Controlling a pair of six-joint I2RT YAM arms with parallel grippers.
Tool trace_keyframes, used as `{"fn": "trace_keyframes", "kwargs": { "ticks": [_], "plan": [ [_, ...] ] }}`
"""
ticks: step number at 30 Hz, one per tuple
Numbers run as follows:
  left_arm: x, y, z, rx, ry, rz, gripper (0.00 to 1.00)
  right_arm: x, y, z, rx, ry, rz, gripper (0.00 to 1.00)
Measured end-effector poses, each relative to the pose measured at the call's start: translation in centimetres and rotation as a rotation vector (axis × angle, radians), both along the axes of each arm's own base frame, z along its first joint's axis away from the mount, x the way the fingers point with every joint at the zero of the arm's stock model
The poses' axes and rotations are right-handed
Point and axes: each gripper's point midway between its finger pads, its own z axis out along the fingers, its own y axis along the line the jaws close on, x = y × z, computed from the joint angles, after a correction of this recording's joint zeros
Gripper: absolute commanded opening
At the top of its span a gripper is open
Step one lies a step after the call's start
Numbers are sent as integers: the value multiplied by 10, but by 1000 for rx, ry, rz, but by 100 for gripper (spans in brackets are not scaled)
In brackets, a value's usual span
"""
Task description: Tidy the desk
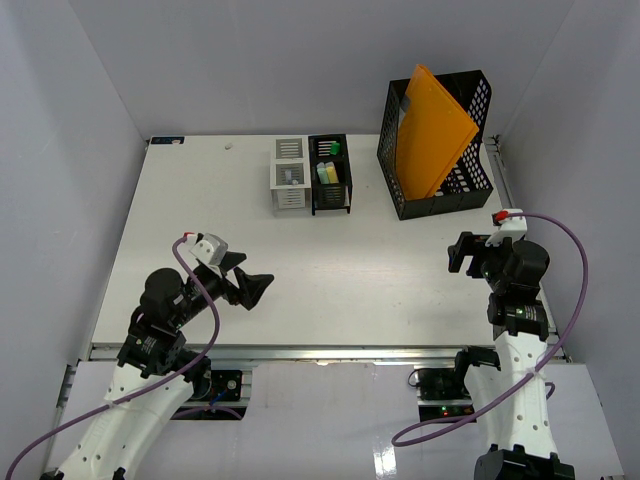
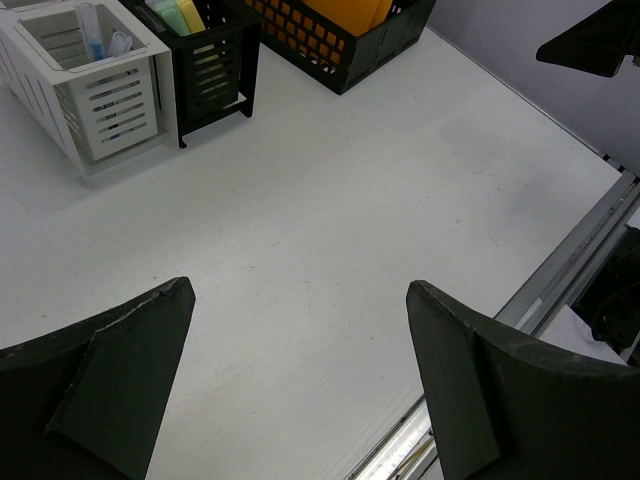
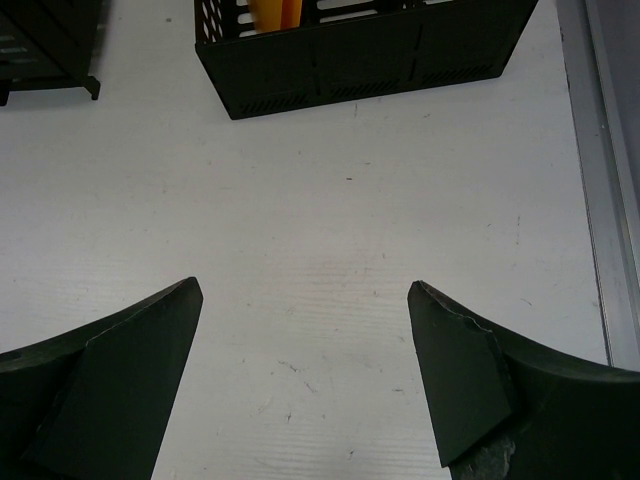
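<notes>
The desk [image 1: 340, 260] is a flat white tabletop with a metal rail [image 1: 320, 352] along its front edge, between white walls. My left gripper [image 1: 255, 284] hovers over the desk's near left part, open and empty; in the left wrist view [image 2: 300, 290] only bare desk [image 2: 330, 200] lies between its fingers. My right gripper [image 1: 460, 254] hovers over the near right part, open and empty; the right wrist view [image 3: 305, 290] shows bare desk [image 3: 330, 200] between its fingers.
At the back stand a white slotted organizer [image 1: 289, 176] with small items, a black organizer [image 1: 330, 174] holding green and yellow items, and a black mesh file holder [image 1: 436, 150] with an orange folder [image 1: 430, 130] leaning in it. These also show in the left wrist view [image 2: 95, 75].
</notes>
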Motion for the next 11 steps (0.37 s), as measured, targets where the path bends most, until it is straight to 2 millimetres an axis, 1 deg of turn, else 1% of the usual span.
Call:
{"fn": "trace_keyframes", "kwargs": {
  "ticks": [11],
  "plan": [
    [0, 0, 0, 0, 0, 0, 98, -1, 0, 4, -2, -17, -1, 90]
  ]
}}
